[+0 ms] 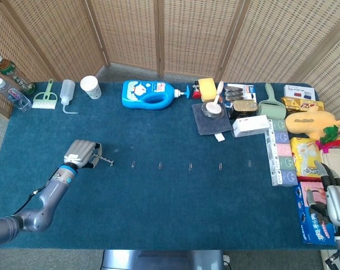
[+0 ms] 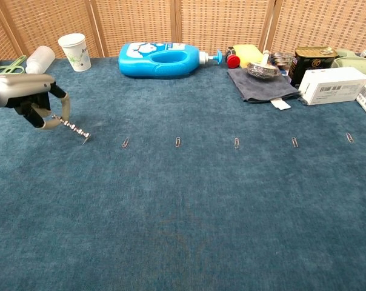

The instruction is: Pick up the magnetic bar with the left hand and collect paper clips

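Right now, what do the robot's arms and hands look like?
The left arm is smooth grey with a blue ring at the wrist and a thin black cable alongside. The left hand has a silver-grey back and dark fingers. The right hand is grey with black fingers.

Bright, even daylight, soft faint shadows, no glare, both views sharp, slight wide-angle bend at edges
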You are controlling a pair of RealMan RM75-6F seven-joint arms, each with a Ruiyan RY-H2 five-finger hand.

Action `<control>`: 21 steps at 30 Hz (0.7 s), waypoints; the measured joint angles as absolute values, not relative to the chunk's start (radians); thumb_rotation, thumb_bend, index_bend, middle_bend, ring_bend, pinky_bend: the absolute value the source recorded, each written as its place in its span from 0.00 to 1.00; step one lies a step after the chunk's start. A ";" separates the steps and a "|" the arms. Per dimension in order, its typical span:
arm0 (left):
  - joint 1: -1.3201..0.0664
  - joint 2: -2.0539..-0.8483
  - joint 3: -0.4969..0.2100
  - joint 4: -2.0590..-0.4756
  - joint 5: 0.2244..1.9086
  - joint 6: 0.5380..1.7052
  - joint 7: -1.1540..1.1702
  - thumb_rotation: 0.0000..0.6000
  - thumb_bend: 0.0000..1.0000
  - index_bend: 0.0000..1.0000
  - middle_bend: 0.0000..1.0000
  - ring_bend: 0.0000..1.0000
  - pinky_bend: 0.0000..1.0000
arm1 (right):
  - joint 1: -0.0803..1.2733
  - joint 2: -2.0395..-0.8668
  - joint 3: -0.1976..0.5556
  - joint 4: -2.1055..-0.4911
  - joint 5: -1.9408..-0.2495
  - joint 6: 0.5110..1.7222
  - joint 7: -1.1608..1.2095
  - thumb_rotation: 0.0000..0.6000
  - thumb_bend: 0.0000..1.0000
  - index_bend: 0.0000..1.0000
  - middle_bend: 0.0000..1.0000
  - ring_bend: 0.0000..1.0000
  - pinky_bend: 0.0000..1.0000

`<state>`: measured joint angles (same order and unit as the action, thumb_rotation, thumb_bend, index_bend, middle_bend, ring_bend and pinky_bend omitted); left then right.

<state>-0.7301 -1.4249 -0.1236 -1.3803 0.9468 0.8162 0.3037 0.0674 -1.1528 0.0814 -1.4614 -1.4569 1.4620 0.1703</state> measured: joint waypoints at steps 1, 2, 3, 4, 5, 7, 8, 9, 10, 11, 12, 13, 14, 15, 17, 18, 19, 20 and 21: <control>-0.730 -1.420 -0.128 -1.390 0.952 0.822 0.300 1.00 0.49 0.65 1.00 1.00 1.00 | 0.067 -1.153 0.081 -1.461 -1.457 1.462 0.171 1.00 0.50 0.00 0.15 0.15 0.25; -0.731 -1.414 -0.130 -1.399 0.957 0.825 0.299 1.00 0.49 0.65 1.00 1.00 1.00 | 0.067 -1.153 0.081 -1.460 -1.457 1.463 0.173 1.00 0.50 0.00 0.15 0.15 0.25; -0.733 -1.409 -0.133 -1.409 0.961 0.828 0.299 1.00 0.49 0.65 1.00 1.00 1.00 | 0.066 -1.154 0.081 -1.458 -1.458 1.463 0.175 1.00 0.50 0.00 0.15 0.15 0.25; -0.736 -1.402 -0.135 -1.422 0.966 0.830 0.302 1.00 0.49 0.65 1.00 1.00 1.00 | 0.066 -1.155 0.081 -1.457 -1.458 1.463 0.176 1.00 0.50 0.00 0.15 0.15 0.25; -0.739 -1.399 -0.136 -1.431 0.969 0.832 0.305 1.00 0.49 0.65 1.00 1.00 1.00 | 0.066 -1.156 0.082 -1.456 -1.458 1.463 0.178 1.00 0.50 0.00 0.15 0.15 0.25; -0.747 -1.395 -0.139 -1.447 0.973 0.835 0.314 1.00 0.49 0.65 1.00 1.00 1.00 | 0.066 -1.157 0.081 -1.454 -1.460 1.464 0.181 1.00 0.50 0.00 0.15 0.15 0.25; -0.751 -1.395 -0.141 -1.451 0.973 0.835 0.317 1.00 0.49 0.65 1.00 1.00 1.00 | 0.065 -1.158 0.081 -1.453 -1.460 1.464 0.181 1.00 0.50 0.00 0.15 0.15 0.25; -0.755 -1.397 -0.141 -1.454 0.973 0.834 0.319 1.00 0.49 0.65 1.00 1.00 1.00 | 0.064 -1.158 0.080 -1.452 -1.460 1.465 0.182 1.00 0.50 0.00 0.15 0.15 0.25; -0.760 -1.401 -0.142 -1.455 0.973 0.832 0.324 1.00 0.49 0.65 1.00 1.00 1.00 | 0.063 -1.158 0.080 -1.452 -1.460 1.466 0.183 1.00 0.50 0.00 0.15 0.15 0.25; -0.764 -1.405 -0.142 -1.455 0.971 0.831 0.327 1.00 0.49 0.65 1.00 1.00 1.00 | 0.062 -1.158 0.080 -1.451 -1.460 1.467 0.184 1.00 0.50 0.00 0.15 0.15 0.25; -0.768 -1.411 -0.142 -1.452 0.969 0.828 0.330 1.00 0.49 0.65 1.00 1.00 1.00 | 0.060 -1.157 0.079 -1.451 -1.460 1.469 0.185 1.00 0.50 0.00 0.15 0.15 0.25; -0.773 -1.420 -0.142 -1.446 0.965 0.824 0.334 1.00 0.49 0.65 1.00 1.00 1.00 | 0.059 -1.155 0.079 -1.452 -1.461 1.471 0.186 1.00 0.50 0.00 0.15 0.15 0.25; -0.776 -1.423 -0.142 -1.443 0.962 0.822 0.336 1.00 0.49 0.65 1.00 1.00 1.00 | 0.058 -1.154 0.079 -1.452 -1.462 1.473 0.187 1.00 0.50 0.00 0.15 0.15 0.25; -0.779 -1.429 -0.142 -1.438 0.959 0.819 0.337 1.00 0.49 0.65 1.00 1.00 1.00 | 0.057 -1.152 0.079 -1.453 -1.462 1.475 0.188 1.00 0.50 0.00 0.15 0.15 0.25; -0.786 -1.443 -0.144 -1.426 0.951 0.813 0.337 1.00 0.49 0.65 1.00 1.00 1.00 | 0.055 -1.149 0.080 -1.455 -1.463 1.480 0.189 1.00 0.50 0.00 0.15 0.15 0.25; -0.789 -1.449 -0.144 -1.420 0.948 0.810 0.337 1.00 0.49 0.65 1.00 1.00 1.00 | 0.053 -1.146 0.080 -1.456 -1.463 1.483 0.190 1.00 0.50 0.00 0.15 0.15 0.25; -0.793 -1.459 -0.145 -1.411 0.946 0.807 0.337 1.00 0.49 0.65 1.00 1.00 1.00 | 0.051 -1.143 0.081 -1.457 -1.463 1.486 0.191 1.00 0.50 0.00 0.15 0.15 0.25; -0.797 -1.466 -0.146 -1.405 0.944 0.804 0.338 1.00 0.49 0.65 1.00 1.00 1.00 | 0.049 -1.141 0.081 -1.458 -1.463 1.488 0.192 1.00 0.50 0.00 0.15 0.15 0.25; -0.802 -1.474 -0.147 -1.398 0.942 0.801 0.338 1.00 0.49 0.65 1.00 1.00 1.00 | 0.047 -1.138 0.081 -1.459 -1.464 1.492 0.194 1.00 0.50 0.00 0.15 0.15 0.25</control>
<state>-0.8018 -1.4738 -0.1466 -1.3981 0.9418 0.8013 0.3382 0.0470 -1.1383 0.0810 -1.4594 -1.4637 1.4918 0.1938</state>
